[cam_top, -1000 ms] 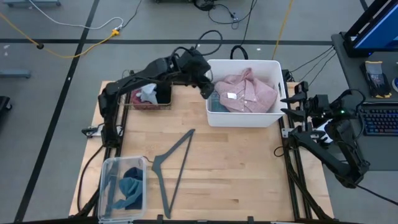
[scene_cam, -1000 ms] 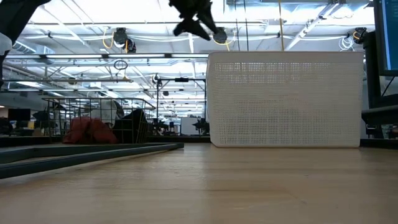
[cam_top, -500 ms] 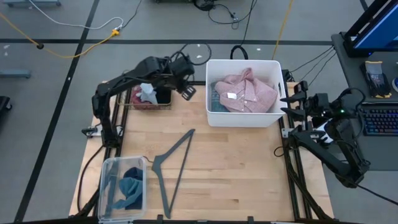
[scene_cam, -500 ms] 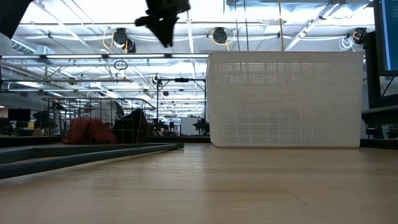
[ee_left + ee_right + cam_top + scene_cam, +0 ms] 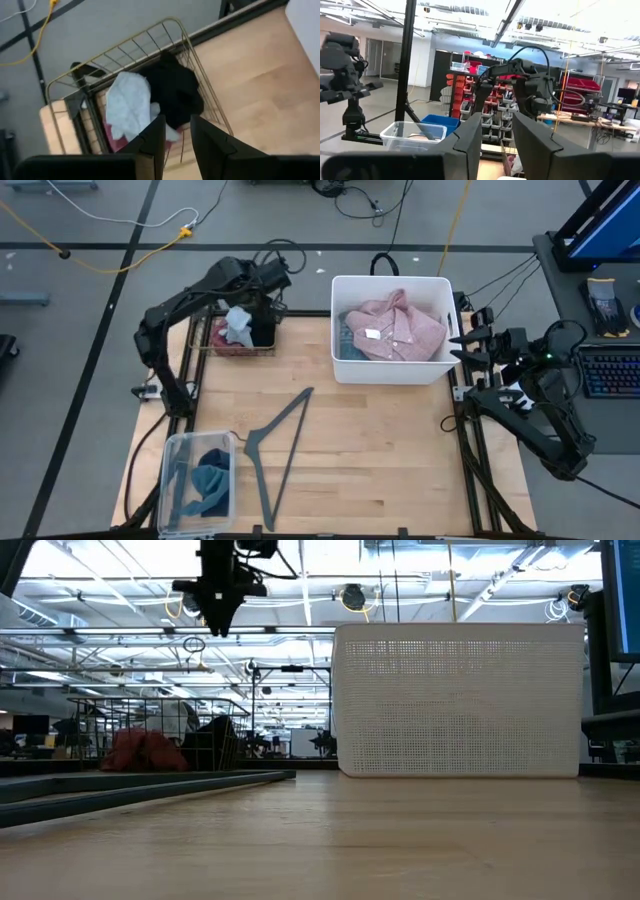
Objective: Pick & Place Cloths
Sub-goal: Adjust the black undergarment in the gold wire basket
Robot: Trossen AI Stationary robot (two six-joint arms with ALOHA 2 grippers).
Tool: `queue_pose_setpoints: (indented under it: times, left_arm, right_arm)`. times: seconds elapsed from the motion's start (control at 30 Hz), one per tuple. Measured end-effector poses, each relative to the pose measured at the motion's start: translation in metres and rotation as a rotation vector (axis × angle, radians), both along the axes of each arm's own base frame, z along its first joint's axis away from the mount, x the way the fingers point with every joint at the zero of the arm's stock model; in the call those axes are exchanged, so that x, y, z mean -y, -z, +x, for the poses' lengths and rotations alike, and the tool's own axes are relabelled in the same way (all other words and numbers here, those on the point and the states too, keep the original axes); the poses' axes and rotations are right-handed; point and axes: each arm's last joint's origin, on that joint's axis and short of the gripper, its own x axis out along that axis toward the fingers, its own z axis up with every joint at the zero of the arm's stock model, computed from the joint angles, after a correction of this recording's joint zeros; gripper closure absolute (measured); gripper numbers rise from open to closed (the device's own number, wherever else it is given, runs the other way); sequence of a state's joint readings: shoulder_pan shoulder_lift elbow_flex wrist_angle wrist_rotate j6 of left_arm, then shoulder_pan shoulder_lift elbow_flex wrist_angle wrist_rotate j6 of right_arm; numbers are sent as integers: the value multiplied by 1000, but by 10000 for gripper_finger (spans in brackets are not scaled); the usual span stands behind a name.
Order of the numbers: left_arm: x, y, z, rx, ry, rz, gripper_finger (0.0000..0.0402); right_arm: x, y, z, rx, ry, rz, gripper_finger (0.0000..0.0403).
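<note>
White bin (image 5: 392,376): sitting at the table's far right; holding the pink checked shirt (image 5: 398,328), with a blue striped towel (image 5: 345,340) tucked beside it.

Left arm: having swung away from the bin over the last second; now hanging above the gold wire basket (image 5: 243,350); I'm judging a drop just finished and another pick is starting.

Basket contents: pale grey-blue cloth (image 5: 129,104), black piece (image 5: 175,96) and maroon rag (image 5: 116,141) lying heaped together.

Clear tub (image 5: 170,480): keeping teal and navy pieces (image 5: 210,480), untouched.

Left gripper (image 5: 176,131): fingers standing narrowly apart; gripping nothing; hovering over the pile, touching none of it.

Right gripper (image 5: 496,131): waiting off the table's right edge; slightly parted, carrying nothing.
</note>
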State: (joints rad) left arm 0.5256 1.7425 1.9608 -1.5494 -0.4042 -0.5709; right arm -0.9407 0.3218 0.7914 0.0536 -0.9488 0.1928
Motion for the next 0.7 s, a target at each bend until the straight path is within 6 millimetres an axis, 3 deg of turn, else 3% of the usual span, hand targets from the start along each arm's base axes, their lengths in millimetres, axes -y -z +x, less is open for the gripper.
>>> queue_pose_setpoints:
  times: [0.27, 0.5, 0.7]
  left_arm:
    - [-8, 35, -20, 86, 62, 1, 309]
    - [-16, 77, -15, 28, 216, 13, 309]
    - [-30, 84, -16, 63, 255, -16, 309]
  right_arm:
    - [9, 1, 6, -22, 6, 10, 318]
    - [24, 3, 18, -53, -7, 41, 319]
    - [25, 1, 19, -45, -20, 20, 319]
